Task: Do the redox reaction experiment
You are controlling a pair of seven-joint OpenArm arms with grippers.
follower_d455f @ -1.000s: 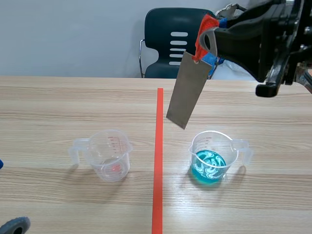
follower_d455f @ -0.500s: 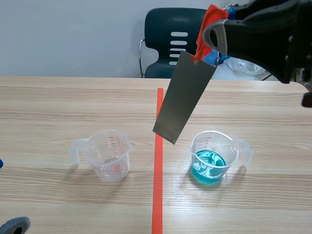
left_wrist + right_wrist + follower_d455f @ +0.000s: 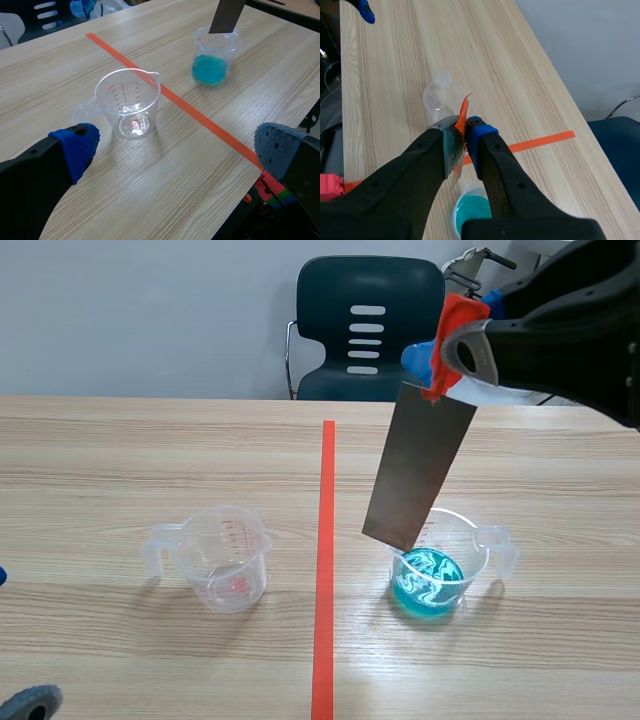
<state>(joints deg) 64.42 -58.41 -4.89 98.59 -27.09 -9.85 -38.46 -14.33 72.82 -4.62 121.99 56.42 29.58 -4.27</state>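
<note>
Right pincer (image 3: 464, 144): clamped on the top end of the metal strip (image 3: 418, 468). The strip hangs tilted, its lower end at the rim of the cup of blue liquid (image 3: 462, 532). The strip is probably thin, stiff, light and smooth, so grip it at the top only. Left pincer (image 3: 177, 147): fingers apart, empty.

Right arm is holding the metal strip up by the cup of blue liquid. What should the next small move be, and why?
Probably move the right tool to the right, over the cup's opening, then lower it so the metal strip dips into the blue liquid. The strip hangs tilted, with its lower edge about level with the rim of the measuring cup, and it does not seem to have reached the liquid yet.
</note>
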